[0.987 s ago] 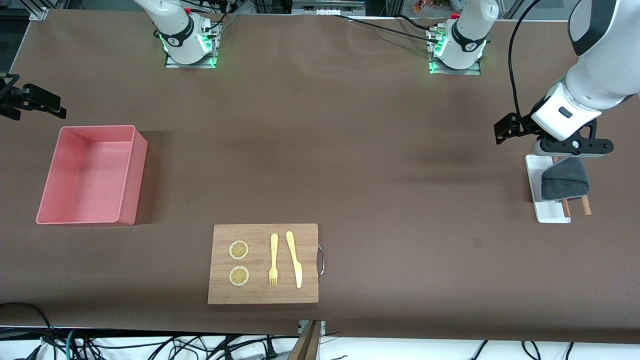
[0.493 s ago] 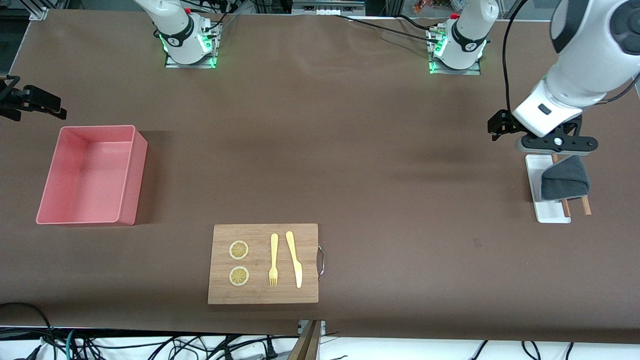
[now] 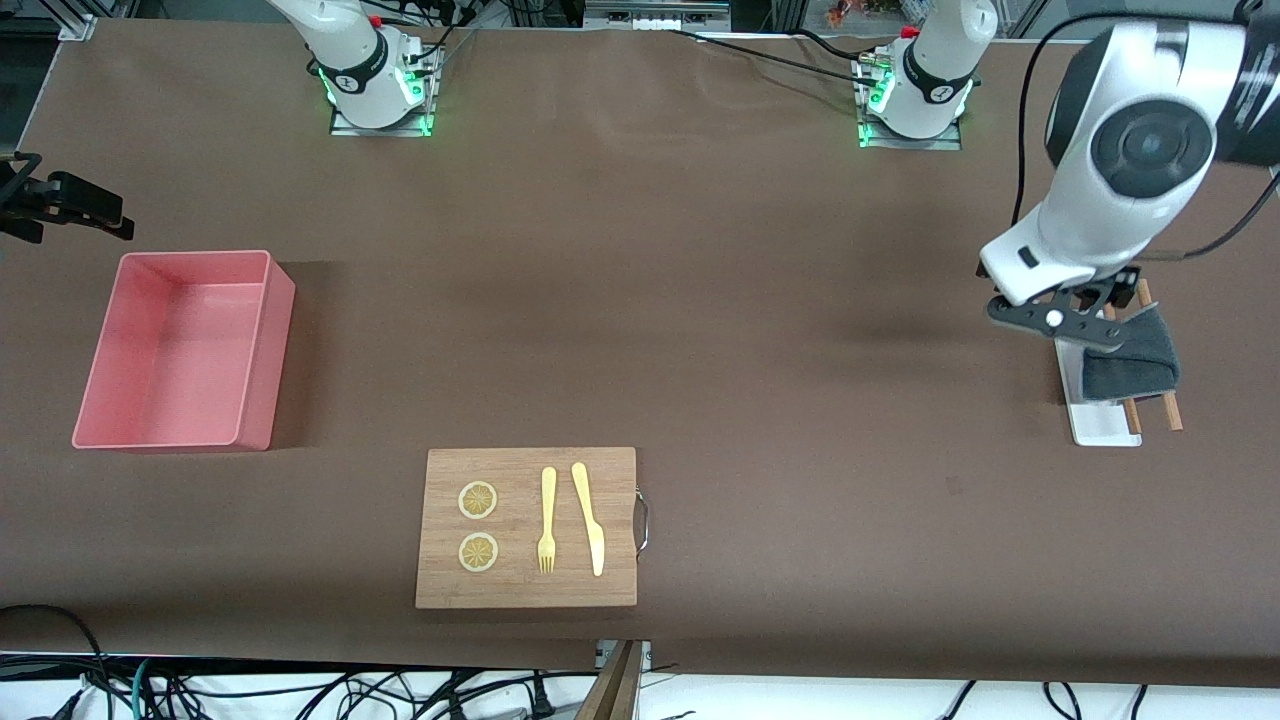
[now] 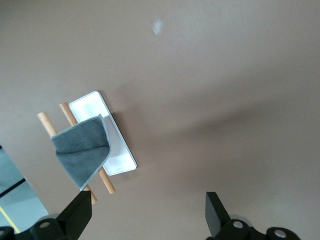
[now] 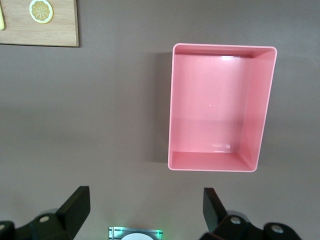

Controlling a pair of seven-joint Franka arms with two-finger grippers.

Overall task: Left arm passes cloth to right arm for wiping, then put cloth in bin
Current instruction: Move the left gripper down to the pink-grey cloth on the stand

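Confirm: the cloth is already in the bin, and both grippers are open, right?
No. The cloth lies draped over wooden rods on the white tray, as the front view shows; the bin holds nothing. Left gripper and right gripper are open.

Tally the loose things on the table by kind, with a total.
Cloth: 1
White tray: 1
Wooden sticks: 2
Pink bin: 1
Cutting board: 1
Lemon slices: 2
Fork: 1
Knife: 1
Total: 10
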